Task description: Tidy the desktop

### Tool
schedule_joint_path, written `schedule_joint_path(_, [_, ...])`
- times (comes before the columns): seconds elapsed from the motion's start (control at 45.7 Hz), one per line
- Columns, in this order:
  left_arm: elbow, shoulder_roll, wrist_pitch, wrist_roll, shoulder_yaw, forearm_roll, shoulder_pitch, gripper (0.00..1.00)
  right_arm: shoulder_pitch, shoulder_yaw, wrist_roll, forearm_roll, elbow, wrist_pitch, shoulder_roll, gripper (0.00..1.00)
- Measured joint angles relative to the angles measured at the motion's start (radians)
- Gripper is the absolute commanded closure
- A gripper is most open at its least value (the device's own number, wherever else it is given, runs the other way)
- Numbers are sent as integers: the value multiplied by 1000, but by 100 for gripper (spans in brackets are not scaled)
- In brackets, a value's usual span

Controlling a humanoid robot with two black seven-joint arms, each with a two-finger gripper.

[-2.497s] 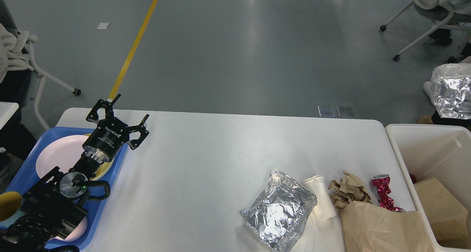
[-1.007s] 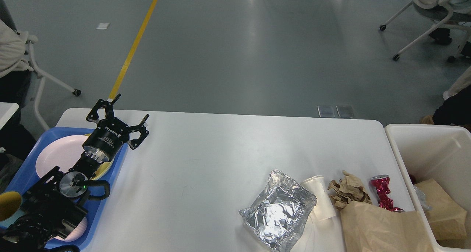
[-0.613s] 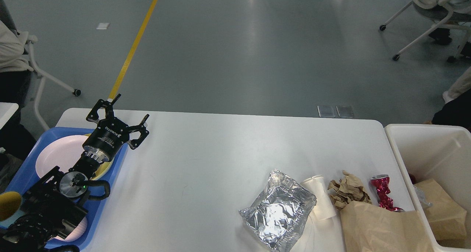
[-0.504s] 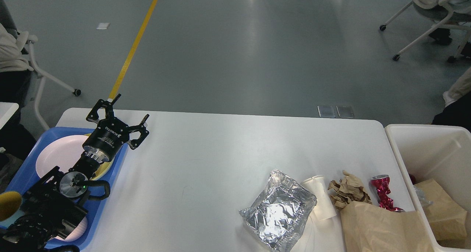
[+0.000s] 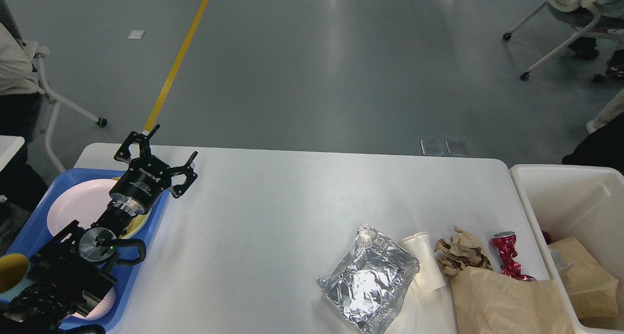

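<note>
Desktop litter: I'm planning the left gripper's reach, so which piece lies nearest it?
The foil wrapper; it's leftmost of the pile, closer to the left gripper than the white cup.

Head view, downward over desktop point(image 5: 292, 197)

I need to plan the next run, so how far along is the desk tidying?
Partly done: plates sit in the blue tray and a paper bag in the white bin. Nothing is in hand; the left gripper hangs open and empty. Left on the desktop: foil wrapper, paper cup, crumpled paper, crushed red can, brown bag.
</note>
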Motion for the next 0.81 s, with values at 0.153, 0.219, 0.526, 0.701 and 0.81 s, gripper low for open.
schedule_joint_path(0.153, [0,0,0,0,0,0,0,3,70,2,-2,6,0,17,119,0])
schedule_joint_path(0.219, [0,0,0,0,-1,0,0,3,109,6,-5,8,9,29,178,0])
schedule_joint_path(0.526, [0,0,0,0,0,0,0,3,172,-4,-11,8,122,76,277,0])
schedule_joint_path(0.701, [0,0,0,0,0,0,0,3,169,-18,-12,7,207,129,284,1])
schedule_joint_path(0.81, [0,0,0,0,0,0,0,3,159,-35,-12,7,263,146,283,1])
